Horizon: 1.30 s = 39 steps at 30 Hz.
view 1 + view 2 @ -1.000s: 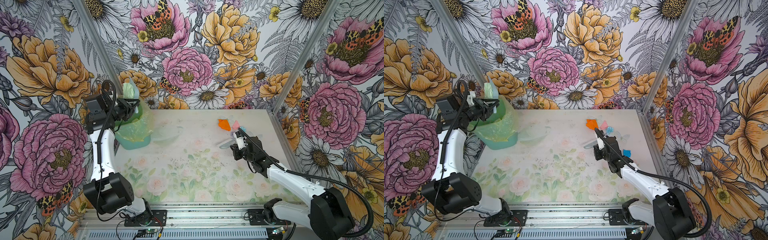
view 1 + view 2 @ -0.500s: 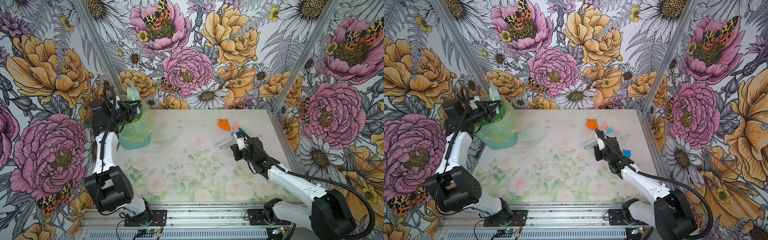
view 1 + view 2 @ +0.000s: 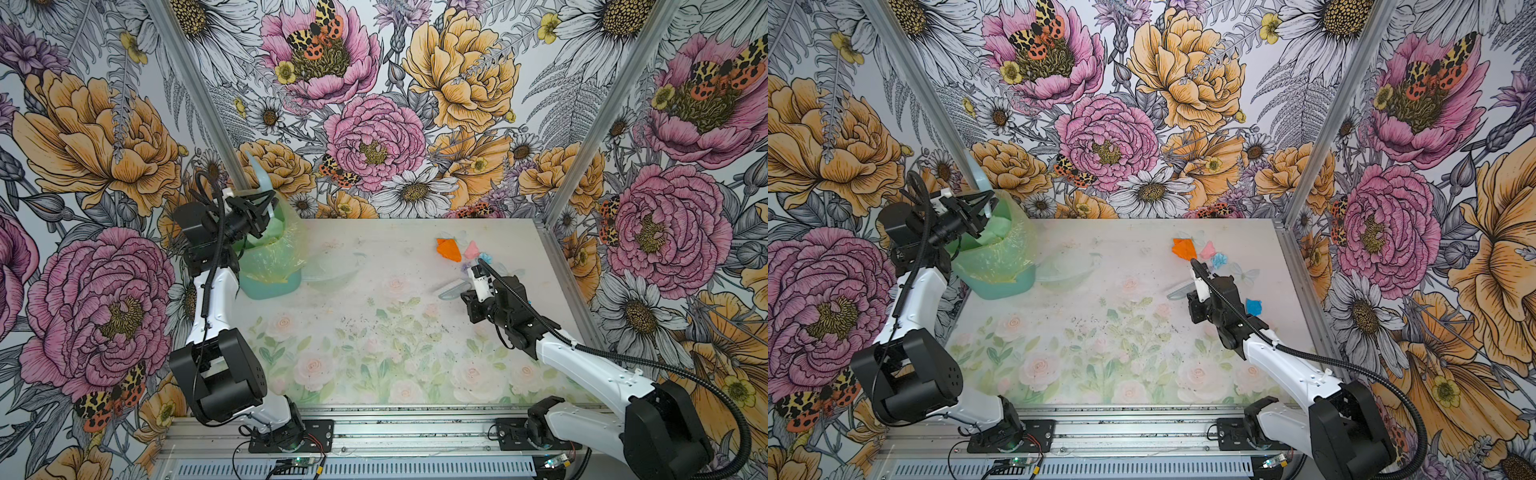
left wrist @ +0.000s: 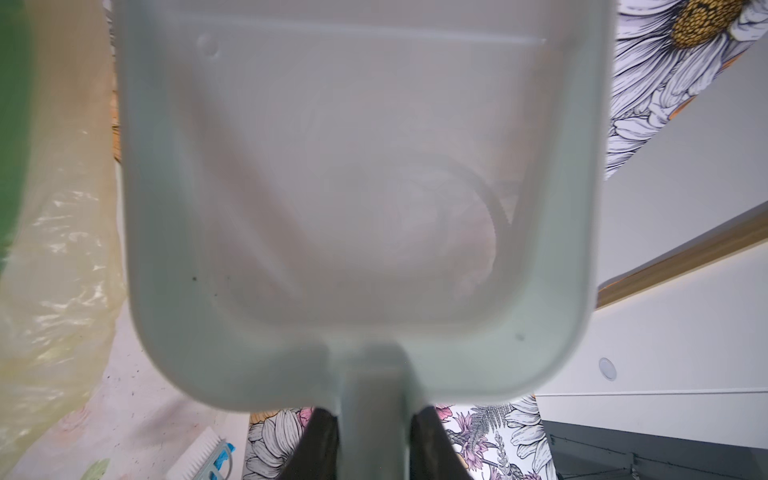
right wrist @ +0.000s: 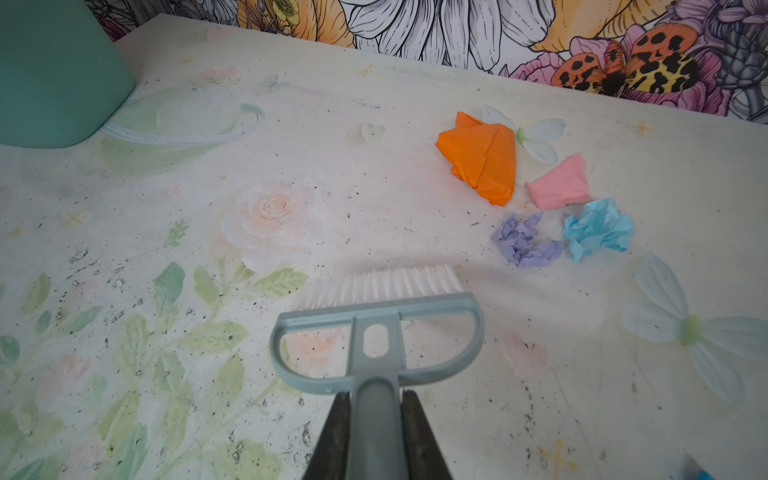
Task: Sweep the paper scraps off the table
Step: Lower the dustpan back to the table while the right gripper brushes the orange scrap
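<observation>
**A:** The surface (image 3: 374,353) carries a lined green bin (image 3: 270,286) at its far left corner. Why is the dustpan (image 4: 353,187) raised there?

**B:** The left end effector (image 4: 374,415) is clamped on the pan's handle and holds it tilted above the bin's mouth, apparently to tip out its load. In the left wrist view the pan looks empty.

**A:** And the brush (image 5: 376,316)?

**B:** The right end effector (image 5: 376,399) is closed tight on its handle, with the bristles low and turned towards the litter, ready to drag it along. Whether they touch the surface cannot be told.

**A:** Where are the paper scraps?

**B:** Near the far right corner, just beyond the bristles. The orange scrap (image 5: 478,162), pink scrap (image 5: 559,183), light blue scrap (image 5: 598,228) and lilac scrap (image 5: 525,241) lie clustered. One darker blue scrap (image 3: 1253,306) lies apart, beside the right arm, so a separate pass seems necessary.
</observation>
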Each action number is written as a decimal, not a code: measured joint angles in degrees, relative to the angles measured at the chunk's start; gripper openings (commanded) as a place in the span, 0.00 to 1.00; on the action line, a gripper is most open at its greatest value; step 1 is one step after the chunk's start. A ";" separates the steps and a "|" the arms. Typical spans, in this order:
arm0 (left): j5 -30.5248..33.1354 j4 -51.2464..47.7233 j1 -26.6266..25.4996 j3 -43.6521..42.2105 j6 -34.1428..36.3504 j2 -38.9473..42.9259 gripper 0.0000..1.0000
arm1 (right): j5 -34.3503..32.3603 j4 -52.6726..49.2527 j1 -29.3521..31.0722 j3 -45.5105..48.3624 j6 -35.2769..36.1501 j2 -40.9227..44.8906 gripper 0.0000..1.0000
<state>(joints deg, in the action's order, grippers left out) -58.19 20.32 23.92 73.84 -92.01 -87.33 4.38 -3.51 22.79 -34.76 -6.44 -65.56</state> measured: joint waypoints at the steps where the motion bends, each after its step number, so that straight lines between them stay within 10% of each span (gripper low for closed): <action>1: 0.00 2.19 0.00 -0.42 -1.70 -0.44 0.00 | 0.00 0.00 0.00 0.02 0.00 0.00 0.00; 15: 0.07 6.69 -1.64 -1.70 -4.13 1.14 0.00 | -5.31 -0.39 0.00 -0.31 -2.93 1.09 0.00; 28: 15.80 -34.51 -20.70 2.40 39.17 10.95 0.00 | -17.59 -3.37 0.00 -13.68 -7.26 -5.25 0.00; 39: 40.22 -46.53 -40.65 -2.80 61.09 12.26 0.00 | -29.53 -4.04 -3.98 -20.57 -16.52 -11.39 0.00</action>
<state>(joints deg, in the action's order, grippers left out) -17.98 -26.22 -16.73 71.05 -30.92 -75.07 -25.15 -7.55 18.81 -55.33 -22.96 -76.95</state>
